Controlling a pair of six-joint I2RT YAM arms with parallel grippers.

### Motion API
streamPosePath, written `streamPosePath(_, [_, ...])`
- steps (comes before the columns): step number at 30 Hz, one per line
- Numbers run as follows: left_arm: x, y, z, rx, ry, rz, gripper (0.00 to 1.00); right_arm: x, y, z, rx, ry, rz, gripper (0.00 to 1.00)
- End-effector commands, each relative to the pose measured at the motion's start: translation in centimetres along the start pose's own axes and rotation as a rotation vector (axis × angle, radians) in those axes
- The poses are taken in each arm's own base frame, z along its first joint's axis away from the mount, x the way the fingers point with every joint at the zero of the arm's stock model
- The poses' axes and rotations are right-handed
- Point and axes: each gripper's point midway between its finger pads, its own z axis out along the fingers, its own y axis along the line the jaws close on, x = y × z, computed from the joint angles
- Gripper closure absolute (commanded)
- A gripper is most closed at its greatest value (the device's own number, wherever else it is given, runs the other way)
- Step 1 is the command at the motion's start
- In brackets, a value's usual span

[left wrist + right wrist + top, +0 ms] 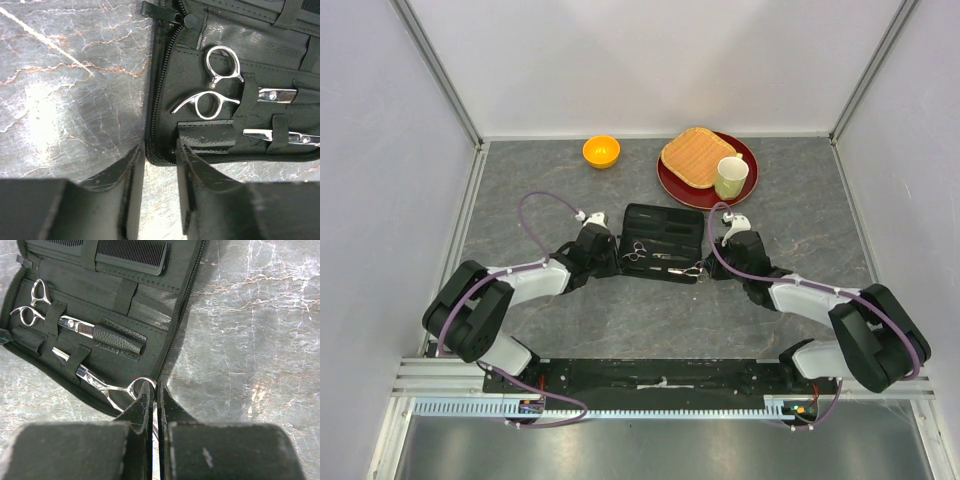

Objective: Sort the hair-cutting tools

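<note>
- Your left hand (pixel 159 152) has its fingers apart. The near corner of the black rectangular fabric zip case (pixel 187 70) sits in the gap between them, and nothing is visibly pinched.
- Just ahead of that hand, a pair of slim silver metal scissors (pixel 214 85) lies inside the open case. Its finger rings point toward the hand and its blades are tucked under a black strap.
- Your right hand (pixel 154 387) has its fingers pressed together.
- Its tips are at a finger ring of the second pair of slim silver scissors (pixel 102 384). This pair lies slantwise in the case, ahead and to the left of the hand, with its blades under another strap.
- A sliver of silver shows in the slit between the right fingers, but you cannot tell whether the ring is gripped.
- Farther ahead of the right hand, a black toothed comb (pixel 132 251) sits in the case's far pocket.
- The case rests on the grey marbled counter (pixel 75 100), between your two hands.
</note>
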Motion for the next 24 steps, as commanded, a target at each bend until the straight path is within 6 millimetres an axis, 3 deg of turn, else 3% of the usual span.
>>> streamPosePath(1, [3.0,0.9,0.8,-0.038,0.087,-0.008,0.66,0.0,0.6,0.5,-0.019,-0.008,-0.013,1.0])
streamPosePath(8, [4.0,1.5,1.2,-0.062,0.112,0.001,0.71,0.3,0.1,1.6,0.0,0.007,-0.028,1.0])
streamPosePath(18, [4.4,1.8,0.9,-0.069,0.116,0.005,0.72,-1.3,2.1,2.4,-0.047,-0.021,-0.035,1.0])
streamPosePath(24, [4.7,1.9,0.8,-0.069,0.121,0.005,0.72,-0.8,3.5,2.7,-0.064,-0.027,-0.026,1.0])
